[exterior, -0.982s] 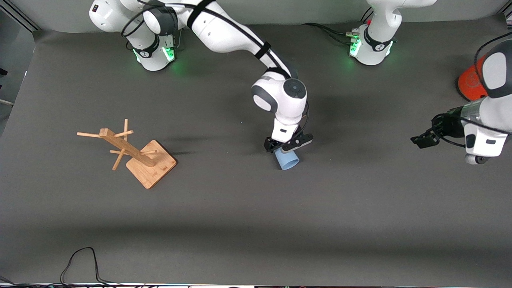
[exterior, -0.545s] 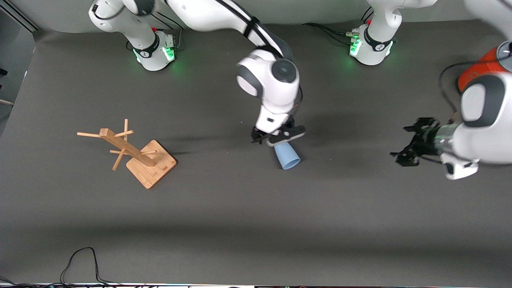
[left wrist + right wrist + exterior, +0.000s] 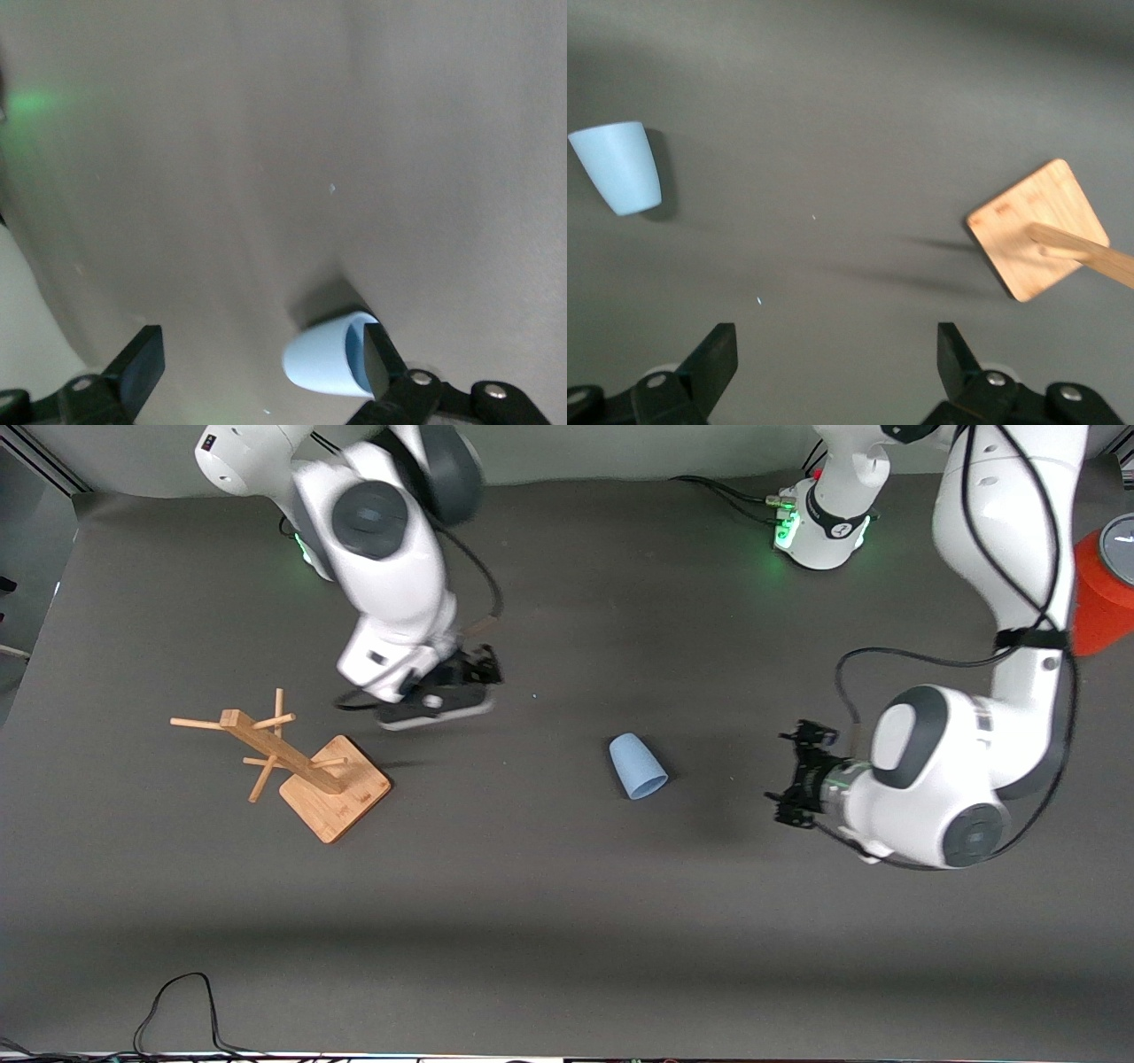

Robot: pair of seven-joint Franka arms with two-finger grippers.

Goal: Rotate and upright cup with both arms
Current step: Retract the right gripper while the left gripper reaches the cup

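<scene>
the cup [image 3: 636, 766] lies on its side mid-worktop, untouched and not yet upright. left gripper [image 3: 791, 779], jaws wide and empty, is still well above it, moving in; right gripper [image 3: 440, 691], jaws open too, hangs near the wooden rack [image 3: 292, 762]. the uprighting's left.

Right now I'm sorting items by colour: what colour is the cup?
Pale blue; the cup shows best in the right wrist view.
</scene>
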